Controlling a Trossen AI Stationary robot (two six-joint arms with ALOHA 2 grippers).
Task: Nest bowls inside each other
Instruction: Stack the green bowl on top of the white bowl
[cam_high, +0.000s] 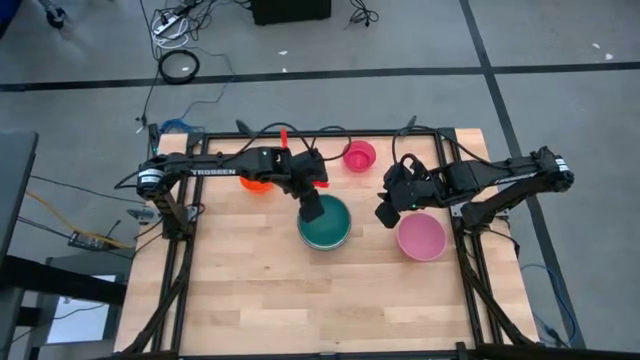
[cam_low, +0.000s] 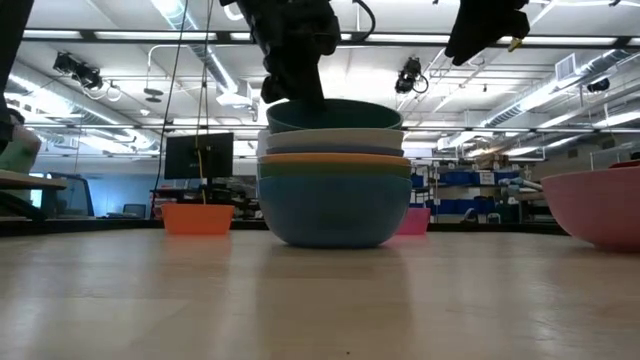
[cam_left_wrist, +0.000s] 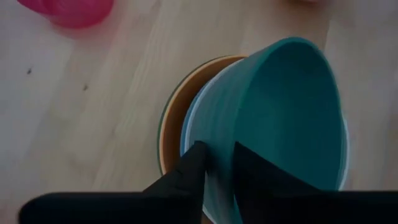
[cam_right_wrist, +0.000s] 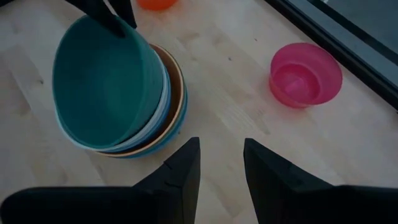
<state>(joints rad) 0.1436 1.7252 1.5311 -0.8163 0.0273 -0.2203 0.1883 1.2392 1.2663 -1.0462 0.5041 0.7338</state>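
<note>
1. Left tool (cam_high: 312, 208) is at the middle of the high view, over the stack of bowls. In the left wrist view its two fingers (cam_left_wrist: 189, 177) stand on both sides of the rim of the teal bowl (cam_left_wrist: 289, 112), one outside and one inside. They touch the wall or are very near it; I cannot tell if they squeeze it or are already loosening.
2. The teal bowl sits on top of the stack (cam_low: 335, 185), which in the low view shows white, orange, green and blue layers below it. I think the tool holds at the rim because only there is the thin wall free to pinch.
3. Right tool (cam_high: 386, 212) hangs to the right of the stack, above the tabletop (cam_high: 260, 290), with its fingers (cam_right_wrist: 180, 171) apart and nothing between them. It seems to wait.
4. Three bowls are not nested yet: the large pink bowl (cam_high: 421, 237) at centre right, the small magenta bowl (cam_high: 359, 155) above the stack in the frame, and the small orange bowl (cam_high: 254, 184), partly under the left arm.
</note>
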